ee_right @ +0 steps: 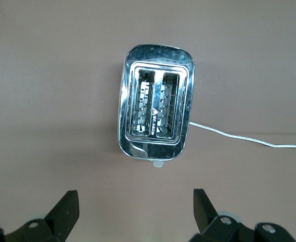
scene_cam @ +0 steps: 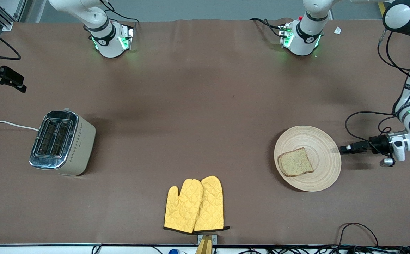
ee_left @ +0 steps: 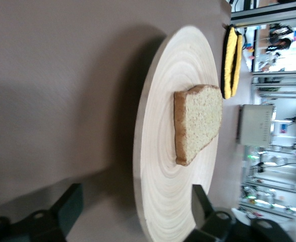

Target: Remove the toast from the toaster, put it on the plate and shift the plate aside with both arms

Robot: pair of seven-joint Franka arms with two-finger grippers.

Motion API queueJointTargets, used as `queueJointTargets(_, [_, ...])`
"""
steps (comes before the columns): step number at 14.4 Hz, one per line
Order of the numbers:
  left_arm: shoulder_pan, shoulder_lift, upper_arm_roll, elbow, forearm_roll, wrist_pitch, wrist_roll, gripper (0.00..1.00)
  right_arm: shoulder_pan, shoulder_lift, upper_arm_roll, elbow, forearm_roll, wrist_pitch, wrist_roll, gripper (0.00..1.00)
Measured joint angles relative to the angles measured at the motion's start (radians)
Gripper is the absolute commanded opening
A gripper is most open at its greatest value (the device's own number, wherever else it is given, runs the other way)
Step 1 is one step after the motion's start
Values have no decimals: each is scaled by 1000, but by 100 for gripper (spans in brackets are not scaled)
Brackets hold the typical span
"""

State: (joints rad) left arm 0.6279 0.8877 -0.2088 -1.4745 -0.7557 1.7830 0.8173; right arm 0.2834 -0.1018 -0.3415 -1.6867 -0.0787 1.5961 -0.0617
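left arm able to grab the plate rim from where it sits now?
Probably yes. The left gripper sits open and low at the plate edge toward the left arm's end of the table, with the rim between its fingers in the wrist view. The toast lies clear of that edge, and nothing blocks the way.

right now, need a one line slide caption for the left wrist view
Open left gripper lined up at the rim of the round pale wooden plate carrying a brown-crusted white toast slice.

Toast (scene_cam: pixel 295 162) flat on plate (scene_cam: pixel 323 141)
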Motion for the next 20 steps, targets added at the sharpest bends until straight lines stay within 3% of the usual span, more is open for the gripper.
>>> queueJointTargets(5, [1, -51, -15, 131, 111, -8, -109, 100, 0, 0, 0, 0, 0, 0, 0, 100])
queueJointTargets(9, [-20, -131, -27, 138, 165, -10, -222, 100, 0, 0, 0, 0, 0, 0, 0, 100])
queueJointTargets(12, [-57, -205, -32, 139, 269, -10, -338, 100, 0, 0, 0, 0, 0, 0, 0, 100])
queueJointTargets(20, [-233, -430, -50, 140, 508, -117, -701, 100, 0, 0, 1, 0, 0, -12, 0, 100])
